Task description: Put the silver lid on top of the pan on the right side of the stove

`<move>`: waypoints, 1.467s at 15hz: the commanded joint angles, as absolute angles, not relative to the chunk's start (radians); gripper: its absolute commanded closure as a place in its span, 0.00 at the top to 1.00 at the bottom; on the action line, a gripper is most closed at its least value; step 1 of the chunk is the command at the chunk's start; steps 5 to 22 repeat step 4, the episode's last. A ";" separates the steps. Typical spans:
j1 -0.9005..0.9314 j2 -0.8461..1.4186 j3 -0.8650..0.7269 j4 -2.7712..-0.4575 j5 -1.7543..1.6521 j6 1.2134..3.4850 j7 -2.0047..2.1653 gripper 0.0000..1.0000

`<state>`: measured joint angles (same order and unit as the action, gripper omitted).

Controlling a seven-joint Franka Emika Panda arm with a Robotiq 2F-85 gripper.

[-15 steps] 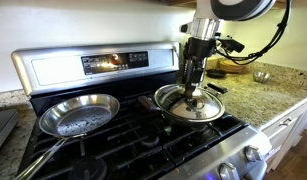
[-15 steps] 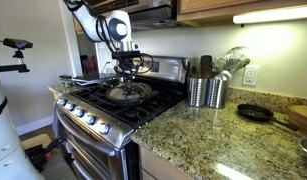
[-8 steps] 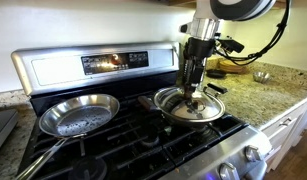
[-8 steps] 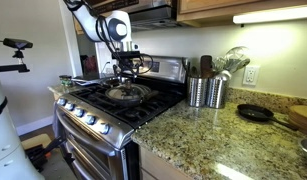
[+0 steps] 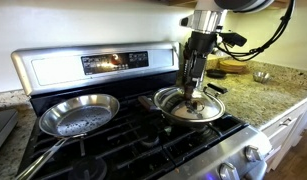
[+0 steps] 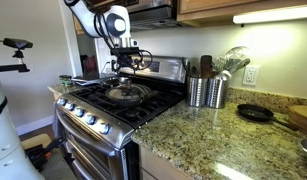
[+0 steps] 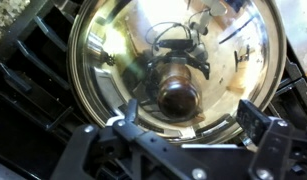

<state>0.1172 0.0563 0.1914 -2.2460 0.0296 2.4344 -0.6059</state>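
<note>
Stove [image 5: 133, 140]: silver pan [image 5: 78, 113], lidded pan [image 5: 189, 124]

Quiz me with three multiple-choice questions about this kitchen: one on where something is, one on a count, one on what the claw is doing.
1. Where is the silver lid?
A. In the shiny frying pan
B. On the floor
C. On the dark pan on the stove

2. How many metal canisters stand on the counter?
A. Two
B. Four
C. None

3. What is the claw doing?
A. Gripping a spoon
B. Hanging open just above the lid
C. Resting on the counter

Answers:
1 C: the lid covers the pan in both exterior views.
2 A: a pair stands beside the stove.
3 B: the wrist view shows its fingers spread, not closed on the knob.
</note>
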 commanded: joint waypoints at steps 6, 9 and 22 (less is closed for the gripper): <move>0.126 0.053 0.183 -2.243 0.034 2.422 -0.608 1.00; 0.126 0.053 0.183 -2.243 0.034 2.422 -0.608 1.00; 0.126 0.053 0.183 -2.243 0.034 2.422 -0.608 1.00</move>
